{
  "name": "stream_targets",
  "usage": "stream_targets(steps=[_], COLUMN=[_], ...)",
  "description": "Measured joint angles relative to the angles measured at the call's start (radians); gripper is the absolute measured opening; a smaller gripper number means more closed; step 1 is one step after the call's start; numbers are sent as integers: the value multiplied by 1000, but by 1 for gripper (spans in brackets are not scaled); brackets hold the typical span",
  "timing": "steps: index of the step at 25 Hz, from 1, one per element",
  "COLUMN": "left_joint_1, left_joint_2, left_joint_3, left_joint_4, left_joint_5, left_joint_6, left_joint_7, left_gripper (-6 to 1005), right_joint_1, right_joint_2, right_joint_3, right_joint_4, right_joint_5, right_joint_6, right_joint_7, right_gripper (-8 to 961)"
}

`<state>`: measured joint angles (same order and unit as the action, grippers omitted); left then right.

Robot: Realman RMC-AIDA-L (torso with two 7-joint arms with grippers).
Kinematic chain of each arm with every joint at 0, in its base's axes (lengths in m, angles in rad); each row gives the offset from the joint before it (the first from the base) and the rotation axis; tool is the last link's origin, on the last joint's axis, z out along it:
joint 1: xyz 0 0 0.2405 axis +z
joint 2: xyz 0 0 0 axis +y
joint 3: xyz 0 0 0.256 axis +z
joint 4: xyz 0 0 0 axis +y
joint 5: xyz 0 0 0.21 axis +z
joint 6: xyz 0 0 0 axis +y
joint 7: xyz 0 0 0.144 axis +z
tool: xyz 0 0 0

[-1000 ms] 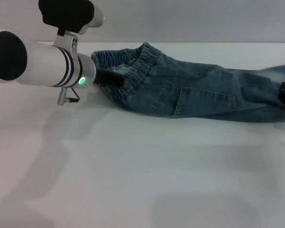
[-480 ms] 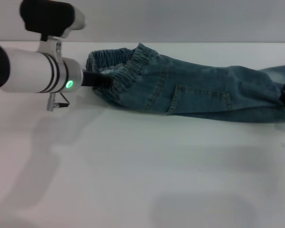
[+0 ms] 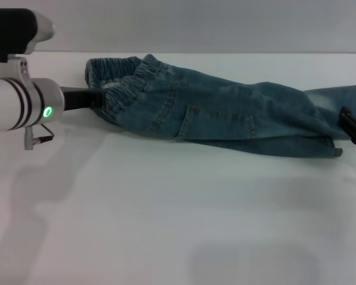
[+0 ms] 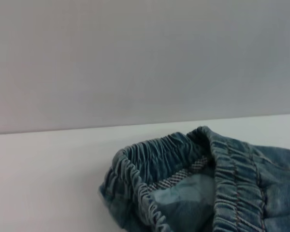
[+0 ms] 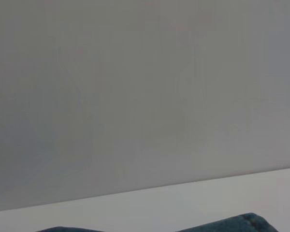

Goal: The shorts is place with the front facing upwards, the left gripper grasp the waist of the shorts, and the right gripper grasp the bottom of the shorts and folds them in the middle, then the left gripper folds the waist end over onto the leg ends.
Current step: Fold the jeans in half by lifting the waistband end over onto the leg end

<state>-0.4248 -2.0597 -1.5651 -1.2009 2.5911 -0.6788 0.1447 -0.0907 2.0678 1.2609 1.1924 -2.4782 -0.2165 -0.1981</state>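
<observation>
The shorts (image 3: 225,116) lie folded lengthwise across the far part of the white table, blue-green denim with a stitched pocket on top. Their puckered elastic waist (image 3: 121,89) points to the left and is open like a mouth; the left wrist view shows it close up (image 4: 154,159). My left gripper (image 3: 97,100), black fingers on a white arm with a green light, is shut on the near side of the waist. The leg ends (image 3: 337,148) lie at the far right. My right gripper (image 3: 351,124) sits at the picture's right edge, against the leg ends. A sliver of denim (image 5: 237,224) shows in the right wrist view.
The white table (image 3: 166,225) stretches bare in front of the shorts. A plain grey wall (image 3: 196,24) stands behind the table's far edge.
My left gripper has pulled back to the left with the waist, dragging the whole shorts leftward. The leg ends have slid into view beside the right gripper, which has barely moved.
</observation>
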Motion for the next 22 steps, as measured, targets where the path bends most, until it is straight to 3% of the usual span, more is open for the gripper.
stream_targets(steps=[8,22], left_joint_1=[88,136], left_joint_2=[-3,-2], left_joint_3=[-8,-5], left_joint_4=[-68,-85], left_joint_5=[0,-8], left_joint_6=[27,3], left_joint_7=[-11,-12], left_gripper=[62,87], right_joint_1=[0,9], right_joint_2=[0,0], right_joint_3=[0,-10], right_joint_4=[16,22], right_joint_5=[4,3], right_joint_6=[45,70], right_joint_7=[0,0], right_gripper=[828,828])
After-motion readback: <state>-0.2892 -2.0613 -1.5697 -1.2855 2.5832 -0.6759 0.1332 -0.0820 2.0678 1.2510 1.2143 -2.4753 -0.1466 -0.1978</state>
